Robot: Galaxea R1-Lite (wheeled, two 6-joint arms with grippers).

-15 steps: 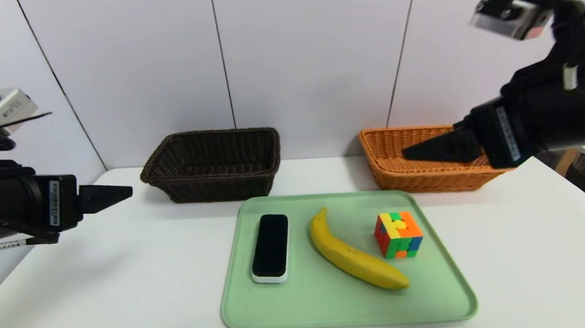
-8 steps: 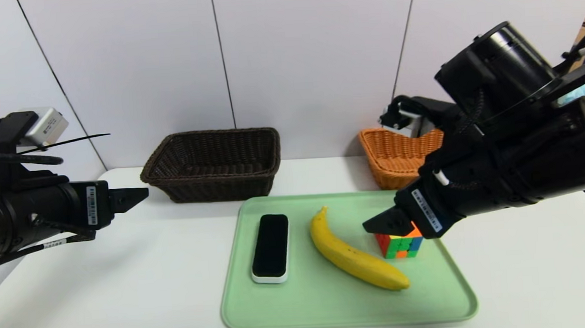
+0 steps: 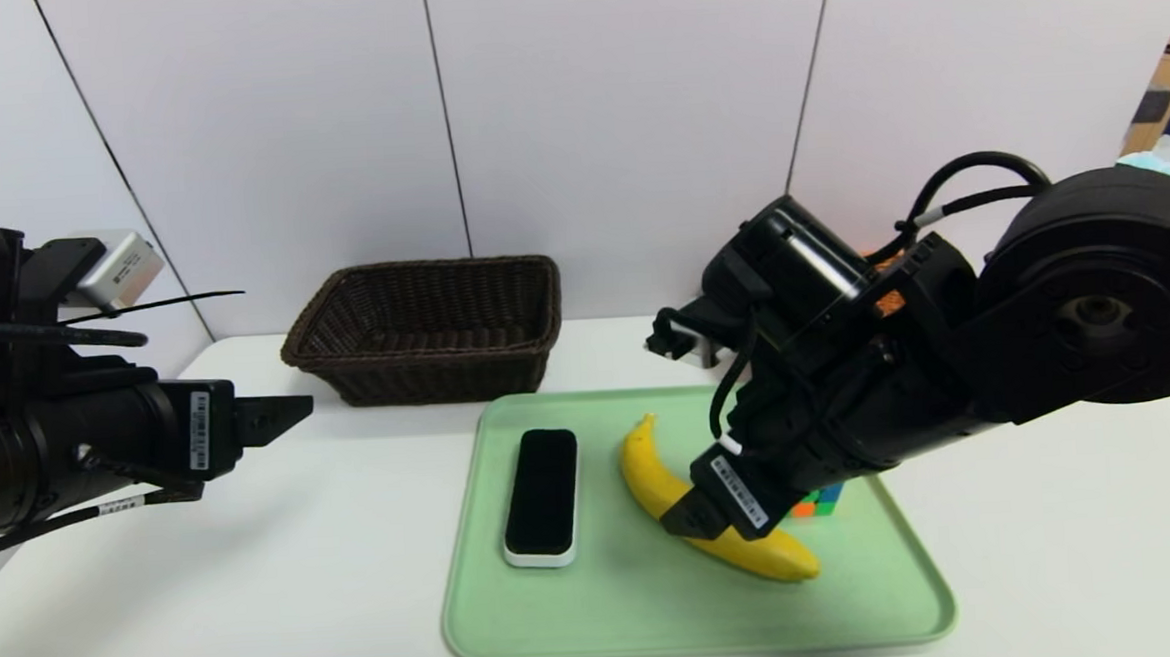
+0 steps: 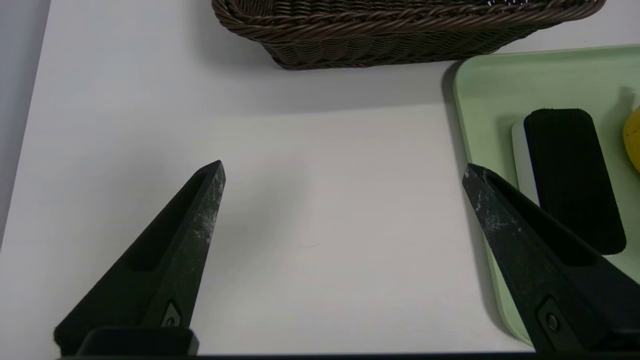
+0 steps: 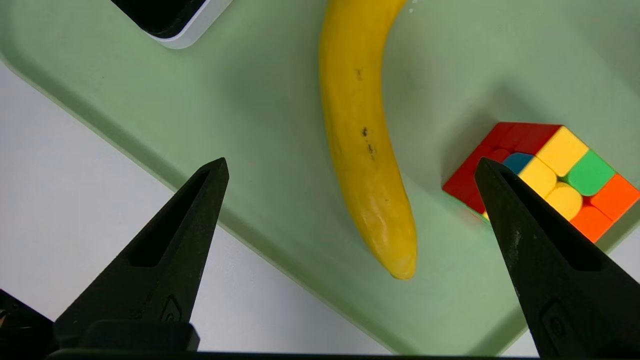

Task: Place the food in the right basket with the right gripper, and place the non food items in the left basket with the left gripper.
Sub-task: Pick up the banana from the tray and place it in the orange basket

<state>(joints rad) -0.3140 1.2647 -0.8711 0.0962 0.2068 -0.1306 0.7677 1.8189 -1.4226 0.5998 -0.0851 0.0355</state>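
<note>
The shallow, pale green rectangular tray with rounded corners and a raised rim [image 3: 701, 635] lies on the white table [image 3: 309, 603] and carries three things: the flat black oblong slab with rounded corners and a white base [image 3: 541, 496], the long curved yellow banana with small brown specks [image 3: 767, 555], and the small multicoloured puzzle cube [image 5: 560, 175]. On the tray the banana lies between the slab and the cube, touching neither. Behind the tray, toward its left corner, sits the dark brown, nearly black rectangular wicker basket with a flared rim [image 3: 421, 357]; the part of its inside that the head view shows holds nothing. The orange-tan wicker basket [image 3: 890, 302] is mostly hidden behind the right arm, with only small bits of orange weave showing, so its contents cannot be told. The black right gripper with a white barcode sticker [image 5: 352, 165] is above the tray, its two fingers spread wide with nothing pinched between them. Seen from its wrist, the banana runs lengthwise through the gap between the fingertips, apart from both, while one finger overlaps part of the cube; whether it touches the cube cannot be told. In the head view the same hand covers the middle of the banana and most of the cube. The black left gripper, also with a white barcode sticker [image 4: 344, 162], hangs above the table on the left side of the tray, near the slab, its fingers wide apart and holding nothing.
</note>
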